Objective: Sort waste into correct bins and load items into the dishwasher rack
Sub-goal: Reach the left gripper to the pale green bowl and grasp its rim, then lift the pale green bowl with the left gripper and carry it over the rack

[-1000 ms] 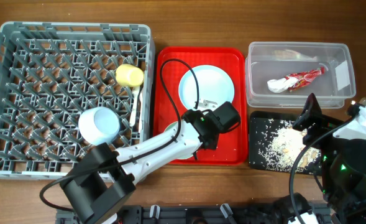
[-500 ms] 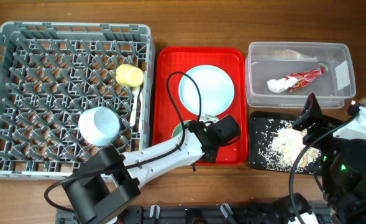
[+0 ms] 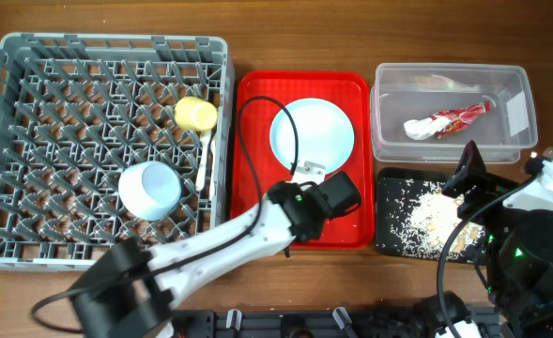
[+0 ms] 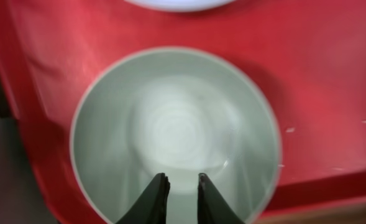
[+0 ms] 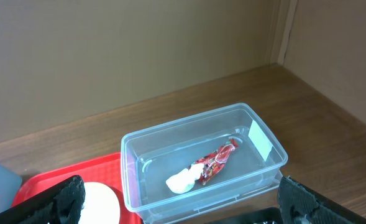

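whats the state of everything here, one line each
dishwasher rack: partly loaded
yellow cup: in rack
pale bowl: in rack, empty
plate: flat on red tray, empty
mint-green bowl: upright on red tray, empty
clear tub: holds wrapper and napkin
black tray: holds crumbs
left gripper: slightly open above mint-green bowl
right gripper: wide open, empty

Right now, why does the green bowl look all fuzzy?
In the left wrist view the bowl is soft and blurry, likely from the left arm's motion; the overhead view is sharp, the plate crisp; the right wrist view shows the tub clearly.
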`<control>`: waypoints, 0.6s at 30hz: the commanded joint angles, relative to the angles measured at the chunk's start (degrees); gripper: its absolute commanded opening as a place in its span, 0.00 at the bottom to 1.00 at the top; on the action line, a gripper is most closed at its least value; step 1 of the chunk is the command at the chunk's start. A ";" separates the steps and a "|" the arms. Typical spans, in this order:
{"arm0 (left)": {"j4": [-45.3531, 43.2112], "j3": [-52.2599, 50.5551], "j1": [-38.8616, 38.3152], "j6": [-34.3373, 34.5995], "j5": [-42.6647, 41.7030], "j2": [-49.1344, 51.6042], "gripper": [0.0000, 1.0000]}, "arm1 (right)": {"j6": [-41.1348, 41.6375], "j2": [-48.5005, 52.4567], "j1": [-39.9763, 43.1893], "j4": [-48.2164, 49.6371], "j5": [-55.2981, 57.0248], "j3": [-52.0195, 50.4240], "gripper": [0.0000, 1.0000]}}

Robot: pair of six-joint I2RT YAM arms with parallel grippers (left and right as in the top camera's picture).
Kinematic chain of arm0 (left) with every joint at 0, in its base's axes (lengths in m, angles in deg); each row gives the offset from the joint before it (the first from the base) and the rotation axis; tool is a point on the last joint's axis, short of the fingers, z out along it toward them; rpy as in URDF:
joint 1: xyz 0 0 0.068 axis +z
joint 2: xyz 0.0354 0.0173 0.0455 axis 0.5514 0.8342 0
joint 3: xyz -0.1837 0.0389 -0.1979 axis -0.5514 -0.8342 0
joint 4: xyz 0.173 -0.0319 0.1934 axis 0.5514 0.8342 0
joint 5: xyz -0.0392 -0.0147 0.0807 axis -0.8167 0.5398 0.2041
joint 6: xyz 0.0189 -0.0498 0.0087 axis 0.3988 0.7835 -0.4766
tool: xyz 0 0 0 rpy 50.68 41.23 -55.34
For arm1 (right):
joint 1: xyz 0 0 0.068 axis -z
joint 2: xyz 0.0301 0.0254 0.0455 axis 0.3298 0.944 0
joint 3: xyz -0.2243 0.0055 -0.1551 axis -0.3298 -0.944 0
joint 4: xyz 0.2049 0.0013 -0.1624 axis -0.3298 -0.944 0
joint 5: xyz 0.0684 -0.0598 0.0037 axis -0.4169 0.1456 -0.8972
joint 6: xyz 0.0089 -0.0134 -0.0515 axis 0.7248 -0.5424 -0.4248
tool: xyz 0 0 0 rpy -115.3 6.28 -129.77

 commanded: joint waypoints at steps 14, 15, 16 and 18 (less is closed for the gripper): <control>-2.40 -0.46 -1.84 0.76 -9.09 0.17 0.35 | 0.72 0.07 0.13 0.11 0.94 0.50 1.00; -3.30 -0.63 -2.16 0.76 -9.09 0.98 0.35 | 0.68 0.07 0.13 0.11 0.92 0.50 1.00; -4.13 -0.68 -2.47 0.76 -9.09 1.84 0.35 | 0.70 0.07 0.13 0.11 0.92 0.50 1.00; -5.62 -0.68 -3.08 0.76 -9.09 3.39 0.34 | 0.70 0.07 0.13 0.11 0.94 0.50 1.00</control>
